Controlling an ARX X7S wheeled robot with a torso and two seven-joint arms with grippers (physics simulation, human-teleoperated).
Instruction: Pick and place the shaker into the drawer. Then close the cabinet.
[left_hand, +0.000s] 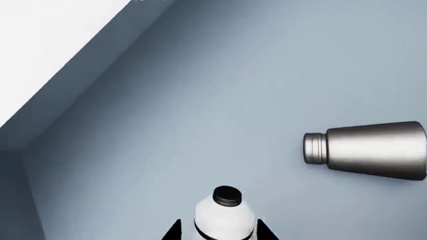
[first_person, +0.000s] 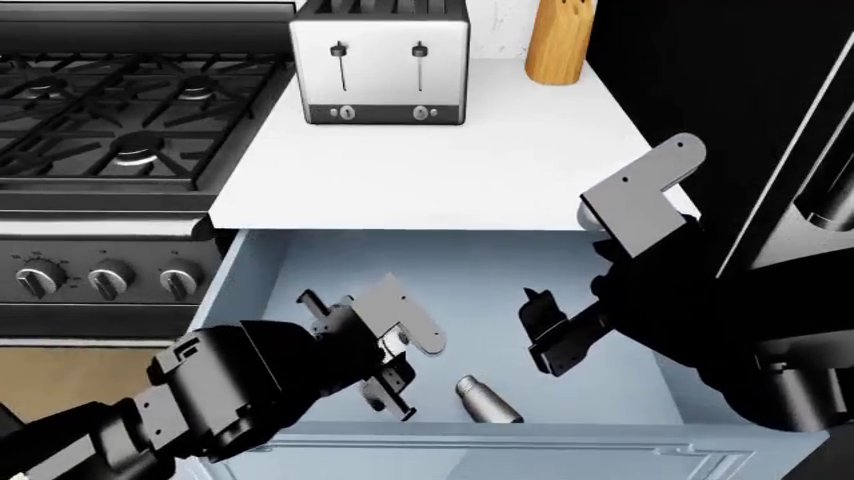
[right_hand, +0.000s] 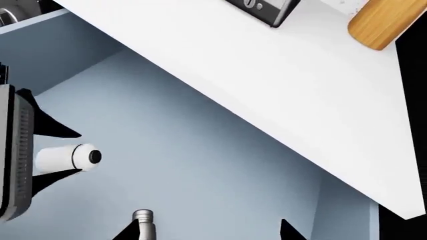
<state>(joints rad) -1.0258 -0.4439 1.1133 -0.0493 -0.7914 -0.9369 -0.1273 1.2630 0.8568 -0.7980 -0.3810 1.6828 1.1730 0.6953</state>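
The drawer stands pulled out under the white counter, its light blue-grey inside showing. My left gripper is over the drawer's left half, open around a white shaker with a black cap, cap pointing away from the wrist. The right wrist view shows this shaker between the left fingers. A second, silver shaker lies on its side on the drawer floor near the front panel; it also shows in the left wrist view. My right gripper hangs open and empty over the drawer's middle.
A toaster and a wooden knife block stand at the back of the counter. A gas stove with knobs is to the left. A tall black appliance stands on the right.
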